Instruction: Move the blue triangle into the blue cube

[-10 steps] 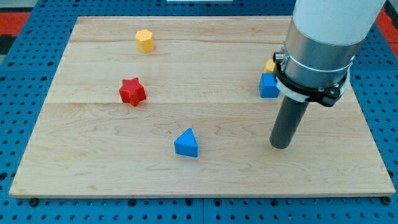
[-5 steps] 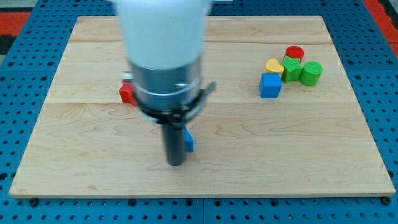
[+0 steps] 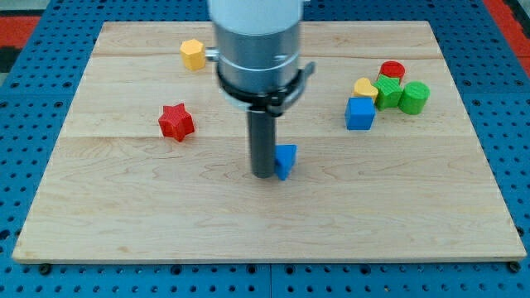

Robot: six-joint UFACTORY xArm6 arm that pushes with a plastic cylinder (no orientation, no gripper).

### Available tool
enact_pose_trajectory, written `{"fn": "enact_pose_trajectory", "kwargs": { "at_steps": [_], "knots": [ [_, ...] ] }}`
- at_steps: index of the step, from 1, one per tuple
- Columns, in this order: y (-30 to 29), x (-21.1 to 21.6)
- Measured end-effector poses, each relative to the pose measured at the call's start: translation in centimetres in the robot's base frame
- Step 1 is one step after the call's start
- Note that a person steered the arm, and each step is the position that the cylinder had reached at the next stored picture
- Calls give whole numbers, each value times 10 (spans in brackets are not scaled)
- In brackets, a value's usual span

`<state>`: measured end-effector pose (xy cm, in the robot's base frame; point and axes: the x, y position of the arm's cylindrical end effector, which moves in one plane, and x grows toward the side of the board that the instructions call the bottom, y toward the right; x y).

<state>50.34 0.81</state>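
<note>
1. My tip (image 3: 263,175) rests on the table (image 3: 124,215) near its middle, touching the blue triangle (image 3: 286,160) on that block's left side in the view.
2. I carry no jaws, only a straight dark rod, so there is nothing to stand apart or together.
3. The blue cube (image 3: 359,113) lies well apart, toward the view's upper right, with bare wood between it and the triangle.
4. Crowded just behind the cube: a yellow heart (image 3: 365,87) touching it, a green block (image 3: 387,92), a red cylinder (image 3: 392,70) and a green cylinder (image 3: 414,97).
5. A red star (image 3: 175,122) and a yellow hexagon (image 3: 192,54) sit toward the view's left, away from that path.
</note>
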Motion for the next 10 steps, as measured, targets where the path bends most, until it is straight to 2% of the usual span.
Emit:
{"fn": "enact_pose_trajectory", "kwargs": {
  "at_steps": [2,3,4,6,8,10],
  "knots": [
    [81,0],
    [100,-7],
    [109,-18],
    [44,-8],
    [46,-57],
    [88,-78]
  ]
}}
